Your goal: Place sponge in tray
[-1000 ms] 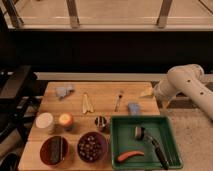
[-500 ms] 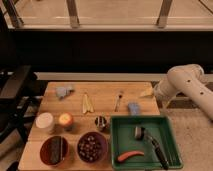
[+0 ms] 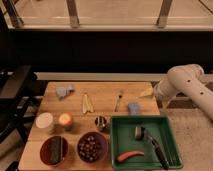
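A small blue sponge [image 3: 133, 107] lies on the wooden table [image 3: 105, 102], just behind the far edge of the green tray [image 3: 170, 135]. The tray sits at the table's front right and holds a dark-handled brush [image 3: 149, 141] and an orange-red item [image 3: 129, 156]. My white arm [image 3: 187, 85] reaches in from the right. My gripper [image 3: 149, 93] is at the table's right back edge, a little behind and to the right of the sponge and apart from it.
A blue-grey crumpled item [image 3: 64, 91] lies at the back left. A yellowish utensil [image 3: 87, 102] and a fork [image 3: 119, 100] lie mid-table. A white cup [image 3: 44, 121], an orange cup [image 3: 65, 120], a metal cup [image 3: 101, 123] and two dark bowls [image 3: 92, 146] stand at the front left.
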Controlling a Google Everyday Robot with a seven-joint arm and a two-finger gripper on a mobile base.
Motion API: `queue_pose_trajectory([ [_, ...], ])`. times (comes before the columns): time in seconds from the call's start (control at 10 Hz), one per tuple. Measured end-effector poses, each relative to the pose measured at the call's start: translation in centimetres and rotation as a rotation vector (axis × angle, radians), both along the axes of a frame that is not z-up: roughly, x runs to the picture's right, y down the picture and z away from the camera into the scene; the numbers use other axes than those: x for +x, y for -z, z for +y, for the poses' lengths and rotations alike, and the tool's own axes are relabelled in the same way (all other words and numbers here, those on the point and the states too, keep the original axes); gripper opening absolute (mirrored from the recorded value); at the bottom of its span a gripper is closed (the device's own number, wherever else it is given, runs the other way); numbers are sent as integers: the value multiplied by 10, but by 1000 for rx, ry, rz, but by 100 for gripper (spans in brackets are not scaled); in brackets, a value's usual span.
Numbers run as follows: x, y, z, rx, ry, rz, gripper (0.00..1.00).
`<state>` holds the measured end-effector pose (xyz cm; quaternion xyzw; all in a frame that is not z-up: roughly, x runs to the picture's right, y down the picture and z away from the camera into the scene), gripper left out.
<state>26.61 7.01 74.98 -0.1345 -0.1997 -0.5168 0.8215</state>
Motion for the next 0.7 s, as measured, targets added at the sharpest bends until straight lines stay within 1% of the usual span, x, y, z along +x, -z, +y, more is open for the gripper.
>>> queue_pose_trajectory([
  [0.2,0,0,0,1,4,0,80],
  [0.3,2,1,-1,7,17,6,80],
  [0.4,2,-1,-6,17,71,19,80],
  [0.5,-2,-7,-6,20,125,22,80],
  [0.6,-4,-12,-6,22,167,27,80],
  [0.7,-6,-16,-3,22,183,20,80],
])
